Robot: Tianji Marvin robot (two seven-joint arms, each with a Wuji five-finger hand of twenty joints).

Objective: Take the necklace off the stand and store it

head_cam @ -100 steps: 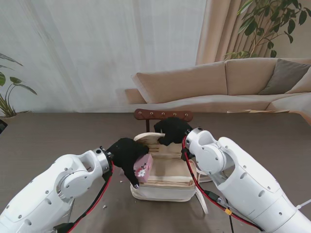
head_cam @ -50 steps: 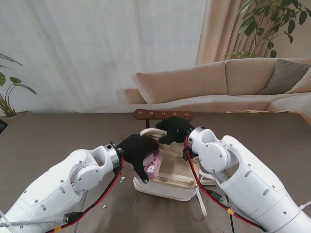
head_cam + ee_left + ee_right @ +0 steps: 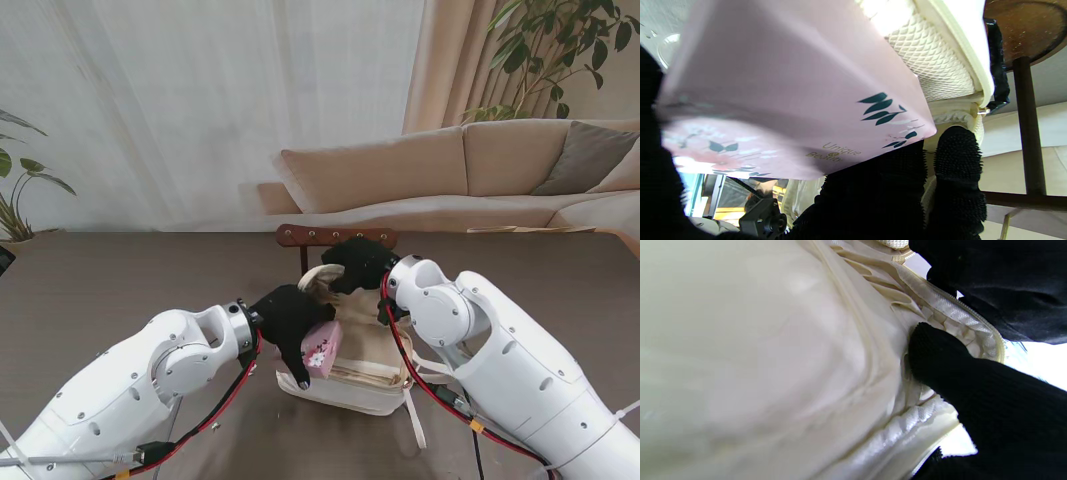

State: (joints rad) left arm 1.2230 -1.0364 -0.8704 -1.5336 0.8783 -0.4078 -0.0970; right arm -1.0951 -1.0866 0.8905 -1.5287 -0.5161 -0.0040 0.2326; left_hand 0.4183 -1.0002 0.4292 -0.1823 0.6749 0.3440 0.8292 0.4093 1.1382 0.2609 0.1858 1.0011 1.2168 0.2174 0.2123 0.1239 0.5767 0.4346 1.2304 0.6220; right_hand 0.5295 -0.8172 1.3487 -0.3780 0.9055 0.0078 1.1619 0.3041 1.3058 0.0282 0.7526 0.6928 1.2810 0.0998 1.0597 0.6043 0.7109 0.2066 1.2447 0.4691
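A cream bag (image 3: 365, 365) lies in the middle of the table, in front of a dark wooden stand (image 3: 336, 237) with small pegs. I cannot make out any necklace on it. My left hand (image 3: 290, 320) in its black glove is shut on a pink box with a flower print (image 3: 323, 349), holding it over the bag's left end. The pink box (image 3: 790, 90) fills the left wrist view, against the bag's quilted wall (image 3: 933, 56). My right hand (image 3: 358, 266) grips the bag's far rim, its fingers (image 3: 947, 370) hooked inside the zipped opening of the bag (image 3: 773, 356).
A beige sofa (image 3: 470, 170) and curtains stand beyond the table's far edge. Plants sit at the far left (image 3: 15, 200) and far right. Small white scraps (image 3: 215, 425) lie on the dark table top near my left arm. A bag strap (image 3: 415, 425) trails toward me.
My left hand has carried the pink box rightward and a little farther over the bag. My right hand has held its grip on the far rim, shifting slightly away.
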